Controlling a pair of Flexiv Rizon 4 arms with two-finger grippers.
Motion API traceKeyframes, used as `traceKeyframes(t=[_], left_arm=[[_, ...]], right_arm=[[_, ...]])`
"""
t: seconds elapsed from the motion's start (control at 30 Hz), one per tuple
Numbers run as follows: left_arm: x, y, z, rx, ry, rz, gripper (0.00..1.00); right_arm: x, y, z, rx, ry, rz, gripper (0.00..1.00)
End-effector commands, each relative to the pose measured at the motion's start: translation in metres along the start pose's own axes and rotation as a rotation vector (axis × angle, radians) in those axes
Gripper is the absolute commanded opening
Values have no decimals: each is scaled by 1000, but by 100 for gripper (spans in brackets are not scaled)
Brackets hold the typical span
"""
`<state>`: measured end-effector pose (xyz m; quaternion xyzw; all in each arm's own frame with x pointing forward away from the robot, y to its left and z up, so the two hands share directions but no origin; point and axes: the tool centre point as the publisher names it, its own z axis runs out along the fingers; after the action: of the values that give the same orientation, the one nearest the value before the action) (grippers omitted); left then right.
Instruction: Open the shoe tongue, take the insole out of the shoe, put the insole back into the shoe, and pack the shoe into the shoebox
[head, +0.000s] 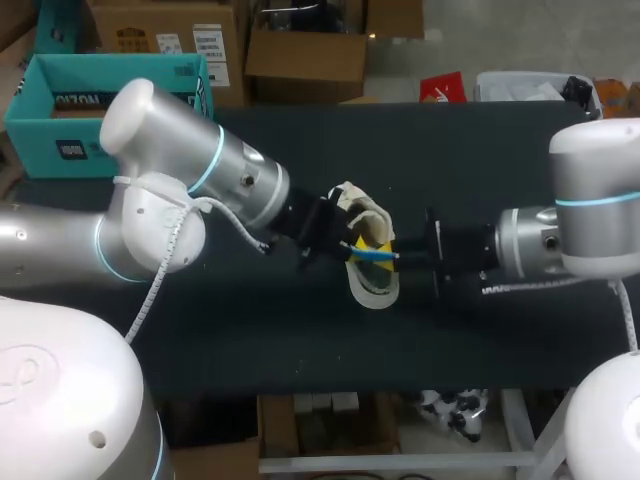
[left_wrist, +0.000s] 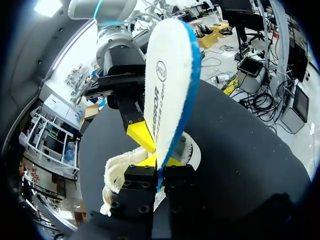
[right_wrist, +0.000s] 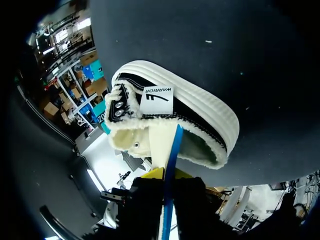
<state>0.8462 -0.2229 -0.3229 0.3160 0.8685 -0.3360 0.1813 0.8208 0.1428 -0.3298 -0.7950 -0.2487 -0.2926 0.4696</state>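
Black, fleece-lined shoe (right_wrist: 196, 113) mid-table, white blue-edged insole (left_wrist: 167, 90) seemingly halfway out of its opening.

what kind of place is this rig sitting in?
Probably a robotics lab test bench, not a shop. A left arm and a right arm meet over a dark table, with an insole held at a shoe and a teal shoebox beside the far corner.

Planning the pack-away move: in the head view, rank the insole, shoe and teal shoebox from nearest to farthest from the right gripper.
1. insole: held between the right gripper fingers.
2. shoe: mid-view, right beside the gripper's tips, under the insole.
3. teal shoebox: at the far left, clearly farthest.
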Motion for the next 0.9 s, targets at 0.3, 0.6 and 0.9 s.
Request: traceKeyframes(t=[0.3,0.6,0.9], left_arm=[[-5,13,11,-27,-1,-33,0],[-12,31,20,-29,8,-94,0],[-5,25,10,-12,-2,-101,42]], right_arm=[[2,21,13,-41,-19,-51,0],[2,39,13,-71,-21,-56,0],[0,44,11,-80,-14,-54,0]])
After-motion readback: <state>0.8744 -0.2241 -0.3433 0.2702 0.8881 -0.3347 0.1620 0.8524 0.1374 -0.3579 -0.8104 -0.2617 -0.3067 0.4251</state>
